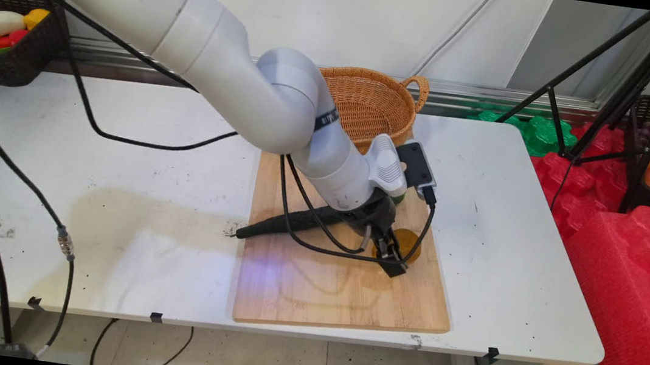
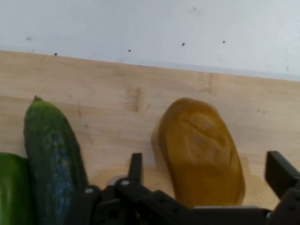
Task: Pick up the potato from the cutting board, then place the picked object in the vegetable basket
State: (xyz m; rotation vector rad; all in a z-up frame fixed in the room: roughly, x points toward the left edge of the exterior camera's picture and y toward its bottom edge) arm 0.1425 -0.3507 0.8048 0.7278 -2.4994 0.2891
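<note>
On the pale bamboo cutting board point(image 1: 343, 289), the black two-finger gripper point(image 2: 206, 178) stands wide open astride the brownish-yellow potato-shaped vegetable point(image 2: 201, 150), apparently not yet gripping; closing squarely across its middle would suit.

Wicker basket point(image 1: 373, 105) behind cutting board point(image 1: 337, 294) on white table point(image 1: 117, 183) (produce crates point(image 1: 9, 54) at sides)

Bright, even lighting; soft arm shadow on the table point(image 1: 113, 213); hand view slightly blurred.
</note>
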